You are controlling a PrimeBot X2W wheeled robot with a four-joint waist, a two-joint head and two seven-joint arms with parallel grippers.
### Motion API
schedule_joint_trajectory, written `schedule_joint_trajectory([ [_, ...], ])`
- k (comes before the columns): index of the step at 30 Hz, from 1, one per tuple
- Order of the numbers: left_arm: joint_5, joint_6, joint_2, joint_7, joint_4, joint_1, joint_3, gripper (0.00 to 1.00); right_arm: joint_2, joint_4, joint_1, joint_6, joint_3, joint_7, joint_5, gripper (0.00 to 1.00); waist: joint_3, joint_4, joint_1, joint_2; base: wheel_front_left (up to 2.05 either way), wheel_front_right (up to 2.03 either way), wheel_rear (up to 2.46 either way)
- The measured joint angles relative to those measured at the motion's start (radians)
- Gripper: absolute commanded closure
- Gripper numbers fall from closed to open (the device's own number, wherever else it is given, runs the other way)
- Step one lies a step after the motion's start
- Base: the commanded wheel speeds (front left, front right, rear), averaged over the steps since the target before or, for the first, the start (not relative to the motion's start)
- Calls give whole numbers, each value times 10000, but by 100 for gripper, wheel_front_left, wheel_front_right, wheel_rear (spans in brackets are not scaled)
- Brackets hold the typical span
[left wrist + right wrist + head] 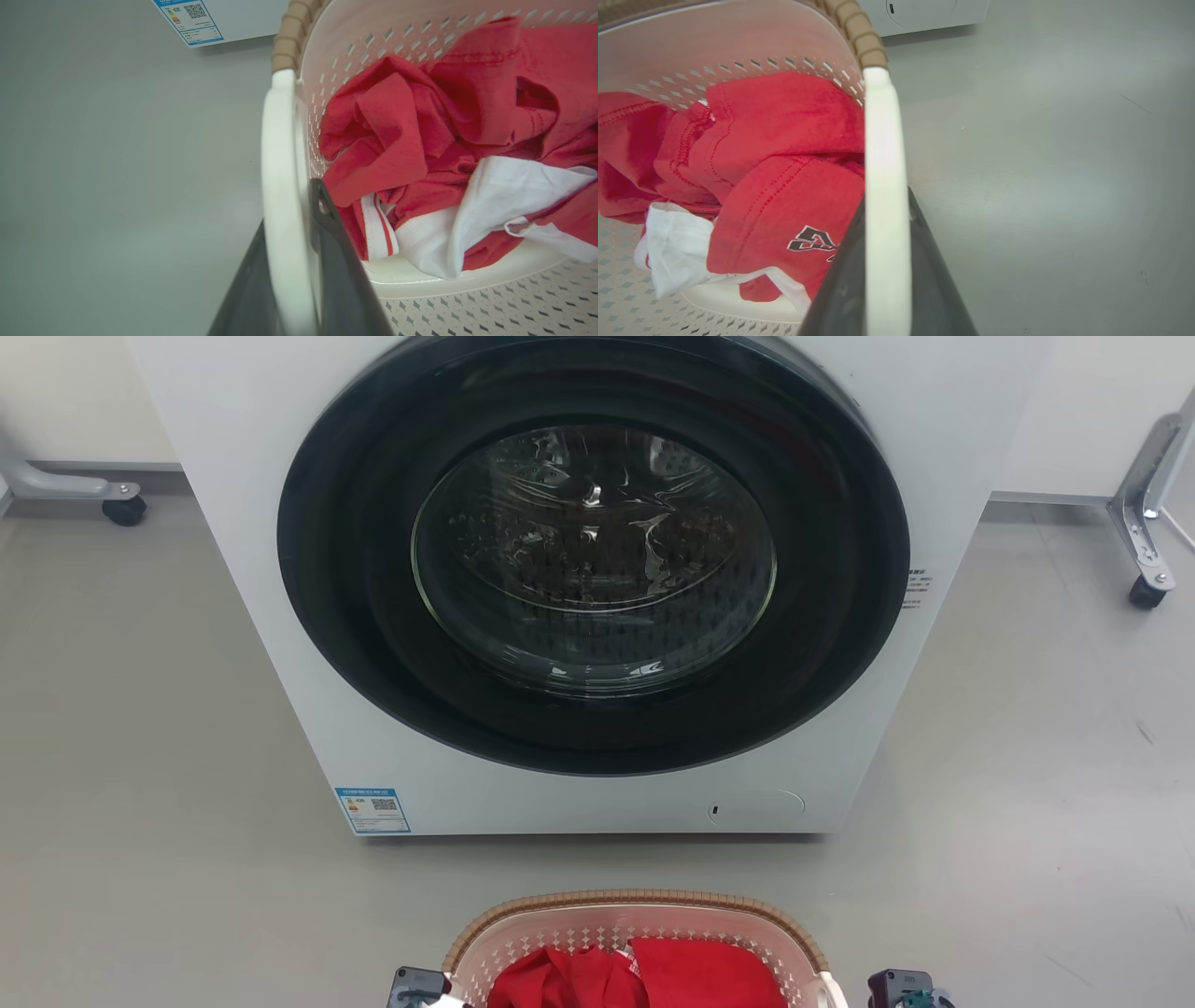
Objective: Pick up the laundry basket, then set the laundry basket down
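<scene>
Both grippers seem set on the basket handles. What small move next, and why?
Probably raise both arms evenly, a little. The left gripper and right gripper each clamp a white side handle of the cream perforated plastic laundry basket, which holds red and white clothes; an uneven lift would tilt it.

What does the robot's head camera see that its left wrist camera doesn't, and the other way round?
Head view: the washing machine's big round door and a wheeled frame leg off to the side.

Left wrist view: up close, the left gripper with a dark finger on each side of the white handle, gripping it, and a white garment tucked among the red clothes.

Both: the laundry basket with its red clothes, the machine's blue label and the grey floor.
</scene>
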Motion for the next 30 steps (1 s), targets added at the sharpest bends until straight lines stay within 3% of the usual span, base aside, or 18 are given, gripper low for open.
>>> schedule_joint_trajectory([
  [30, -414, 48, 15, -196, 58, -306, -240, 100, -8, 174, -643, -2, 625, -355, 596, 100, 640, -32, 0, 0, 0, 0, 0],
])
